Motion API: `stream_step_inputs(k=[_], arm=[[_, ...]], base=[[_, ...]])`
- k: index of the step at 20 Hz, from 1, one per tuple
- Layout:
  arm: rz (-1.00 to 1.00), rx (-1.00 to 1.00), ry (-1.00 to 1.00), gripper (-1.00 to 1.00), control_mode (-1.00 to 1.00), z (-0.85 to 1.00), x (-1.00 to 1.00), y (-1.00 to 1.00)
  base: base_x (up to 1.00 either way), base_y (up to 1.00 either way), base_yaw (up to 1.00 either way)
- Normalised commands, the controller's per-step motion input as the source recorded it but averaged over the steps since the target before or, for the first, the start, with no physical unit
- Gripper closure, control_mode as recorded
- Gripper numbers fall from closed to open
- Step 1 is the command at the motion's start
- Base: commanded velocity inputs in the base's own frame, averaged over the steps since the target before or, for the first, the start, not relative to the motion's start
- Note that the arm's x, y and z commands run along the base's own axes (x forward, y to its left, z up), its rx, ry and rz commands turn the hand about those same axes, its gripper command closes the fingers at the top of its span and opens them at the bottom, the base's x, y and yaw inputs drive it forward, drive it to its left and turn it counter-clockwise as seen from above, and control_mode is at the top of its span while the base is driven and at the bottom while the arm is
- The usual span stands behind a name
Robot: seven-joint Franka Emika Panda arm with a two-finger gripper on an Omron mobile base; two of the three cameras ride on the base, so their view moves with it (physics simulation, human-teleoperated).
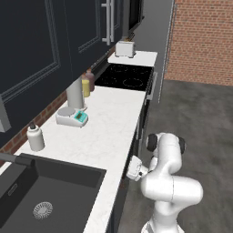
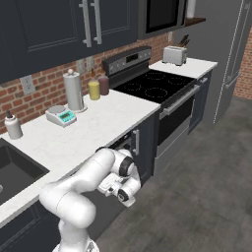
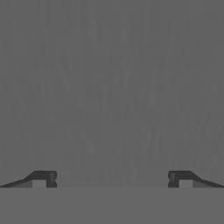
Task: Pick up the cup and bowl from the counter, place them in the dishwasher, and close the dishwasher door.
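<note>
- Your claw (image 3: 112, 179) is open: in the hand view its two dark fingertips (image 3: 43, 178) sit wide apart with nothing between them, facing a plain grey panel (image 3: 112, 87).
- Your arm (image 1: 170, 182) is folded low in front of the cabinets, its hand tucked down beside the tabletop edge (image 1: 119, 150).
- The tabletop (image 2: 93, 130) is white and speckled; you cannot find the cup or the bowl on it in either base view.
- On the tabletop you have a small scale (image 1: 72, 117) with a teal display, a paper towel roll (image 2: 74, 91) just behind it, a yellow jar (image 2: 94, 90) and a brown jar (image 2: 104, 84) near the wall, and a white bottle (image 1: 35, 137) beside the sink.
- The black sink (image 1: 41, 193) lies at the near end of the tabletop.
- The stove (image 2: 152, 88) sits past the jars, with a toaster (image 2: 174, 55) on the far stretch of tabletop.
- A dark panel (image 2: 129, 147) with a handle sits under the tabletop just behind your arm; you cannot tell whether it is the dishwasher.
</note>
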Motion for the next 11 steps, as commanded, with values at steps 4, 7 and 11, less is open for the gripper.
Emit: stream_step_inputs(k=[4,7,11], arm=[[-0.05,0.0,0.06,-1.0,-1.0,0.0,0.53,1.0],[-0.05,0.0,0.1,-1.0,-1.0,0.0,0.52,1.0],[-0.04,0.0,0.11,-1.0,-1.0,0.0,0.47,0.93]], base=[[0.0,0.0,0.0],[0.0,0.0,0.0],[0.0,0.0,0.0]])
